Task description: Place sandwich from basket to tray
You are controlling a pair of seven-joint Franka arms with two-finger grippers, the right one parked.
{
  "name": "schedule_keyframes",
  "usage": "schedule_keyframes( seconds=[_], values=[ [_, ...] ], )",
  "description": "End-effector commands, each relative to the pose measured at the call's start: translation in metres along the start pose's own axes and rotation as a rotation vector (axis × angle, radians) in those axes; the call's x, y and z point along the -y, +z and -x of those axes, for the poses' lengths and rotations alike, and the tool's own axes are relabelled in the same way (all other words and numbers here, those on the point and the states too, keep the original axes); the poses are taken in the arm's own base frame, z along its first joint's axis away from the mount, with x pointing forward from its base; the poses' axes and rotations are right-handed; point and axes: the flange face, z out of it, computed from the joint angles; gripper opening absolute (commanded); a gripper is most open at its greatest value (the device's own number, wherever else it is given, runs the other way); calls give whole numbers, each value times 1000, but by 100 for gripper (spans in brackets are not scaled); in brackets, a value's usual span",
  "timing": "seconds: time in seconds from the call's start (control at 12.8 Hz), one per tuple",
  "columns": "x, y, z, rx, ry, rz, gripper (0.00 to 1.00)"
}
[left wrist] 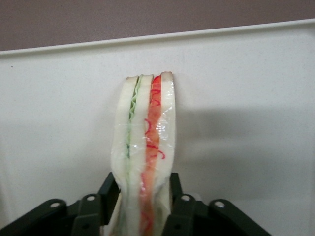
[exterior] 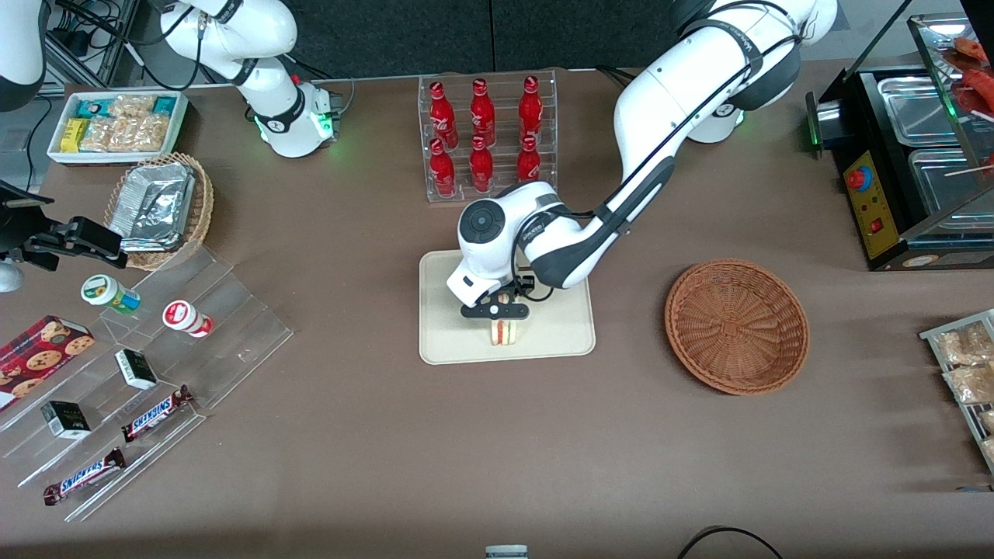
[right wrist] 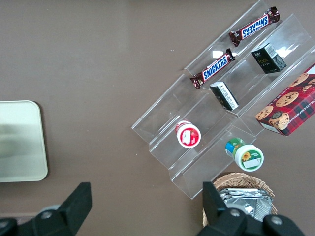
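My hand (exterior: 503, 312) is squeezing the little white bread sandwich (exterior: 503, 331) over the flat cream tray (exterior: 443, 341), the round brown wicker basket (exterior: 736, 326) at 3 o'clock sits empty, so I only need to let go.

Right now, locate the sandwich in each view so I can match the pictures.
Front view: sandwich stands on the tray, under the tool.
Left wrist view: sandwich gripped on edge by the tool, over the tray.
Right wrist view: not in it.
Shared landmark: the tray, in all three.
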Motion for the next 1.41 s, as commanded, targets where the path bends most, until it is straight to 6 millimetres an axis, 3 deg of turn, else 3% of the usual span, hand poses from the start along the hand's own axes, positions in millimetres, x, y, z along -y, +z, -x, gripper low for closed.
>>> schedule_keyframes(
  seconds=[0.0, 0.47, 0.78, 1.1, 1.33],
  values=[
    [-2, -8, -12, -32, -11, 13, 100],
    [17, -56, -31, -76, 26, 1, 100],
    [62, -100, -56, -92, 11, -27, 100],
    [136, -153, -87, -41, -98, 27, 100],
    [212, -180, -111, -39, -131, 51, 100]
  ],
)
